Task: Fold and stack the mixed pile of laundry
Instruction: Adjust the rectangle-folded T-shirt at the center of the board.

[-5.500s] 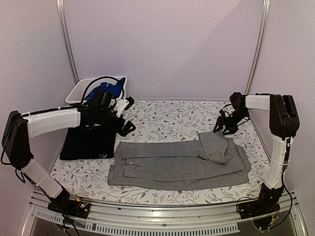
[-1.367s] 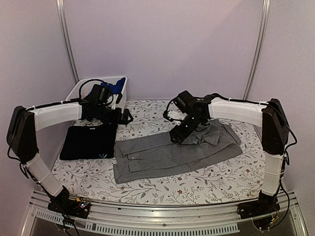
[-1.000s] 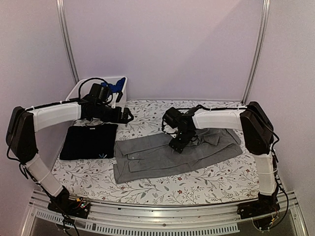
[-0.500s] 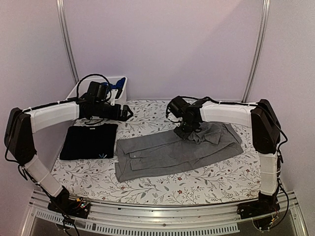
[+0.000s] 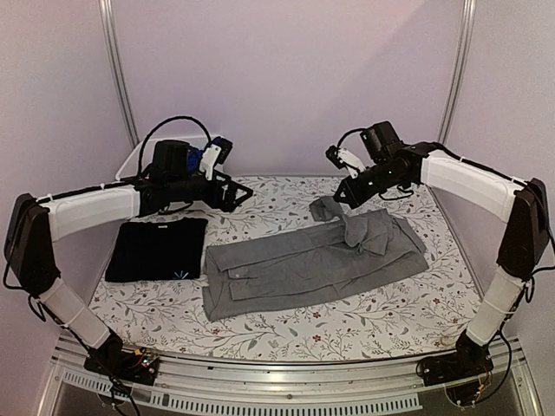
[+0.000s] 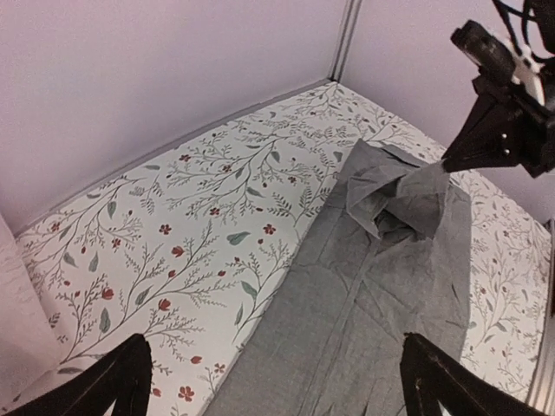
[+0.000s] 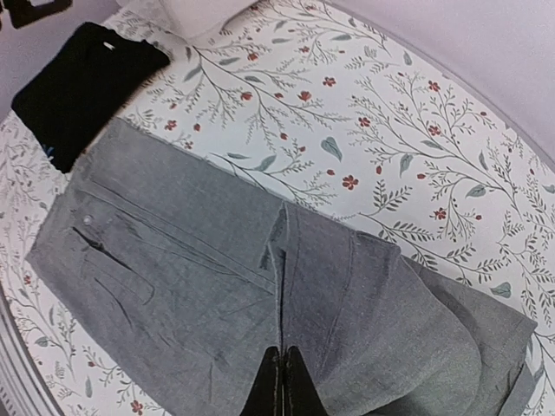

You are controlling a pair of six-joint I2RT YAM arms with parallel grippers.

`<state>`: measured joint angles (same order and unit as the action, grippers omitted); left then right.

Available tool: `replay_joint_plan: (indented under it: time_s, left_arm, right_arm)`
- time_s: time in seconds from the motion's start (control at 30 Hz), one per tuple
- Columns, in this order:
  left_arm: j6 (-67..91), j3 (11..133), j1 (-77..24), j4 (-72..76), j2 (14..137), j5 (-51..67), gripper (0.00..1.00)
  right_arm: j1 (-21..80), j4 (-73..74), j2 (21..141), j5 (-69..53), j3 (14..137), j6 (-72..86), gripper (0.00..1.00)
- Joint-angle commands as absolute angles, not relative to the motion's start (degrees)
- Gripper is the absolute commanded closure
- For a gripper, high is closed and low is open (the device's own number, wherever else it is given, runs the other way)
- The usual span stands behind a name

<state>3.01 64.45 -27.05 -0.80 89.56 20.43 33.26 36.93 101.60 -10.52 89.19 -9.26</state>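
Nearest the camera, the flowered table [image 5: 347,334] carries a grey shirt [image 5: 303,269] spread across its middle, one end reaching toward the near left corner and the other toward the right edge. Just beside it, along the left edge, lies a folded black T-shirt [image 5: 156,247] with a small light mark at its near hem; a narrow strip of tabletop separates the two garments. Farther back, the right claw [image 5: 341,198] hangs above the shirt's far side. Its fingers are pressed together on a pinch of grey cloth, which rises well off the table in hanging folds while only the left part of the shirt lies flat. Opposite it, the left claw [image 5: 236,196] hovers over the tabletop near the far edge, fingers spread wide, holding nothing and clear of both garments. At the far left corner, behind the left arm, stands a white bin [image 5: 130,162]. A scrap of blue cloth [image 5: 223,142] shows by its rim; whether it lies inside cannot be told.
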Motion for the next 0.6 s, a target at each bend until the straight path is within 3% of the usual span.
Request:
replay_joint_plan:
  time_s: [0.0,0.47,0.57]
  left_arm:
    - [-6.77,65.27,-33.26,5.25,89.25,25.92,0.0]
    - [-23.42,74.05,-46.56,3.16,96.54,15.97,0.0]
    - [-24.78,76.2,-47.33,1.82,98.66,16.3,0.08]
  right_arm:
    - [32.7,33.44,95.0,-29.73,87.45,-8.42,1.0]
    - [32.75,38.81,91.11,-47.52,87.19,-12.72,1.0]
    - [32.78,38.8,90.11,-48.33,86.47,-12.83,1.0]
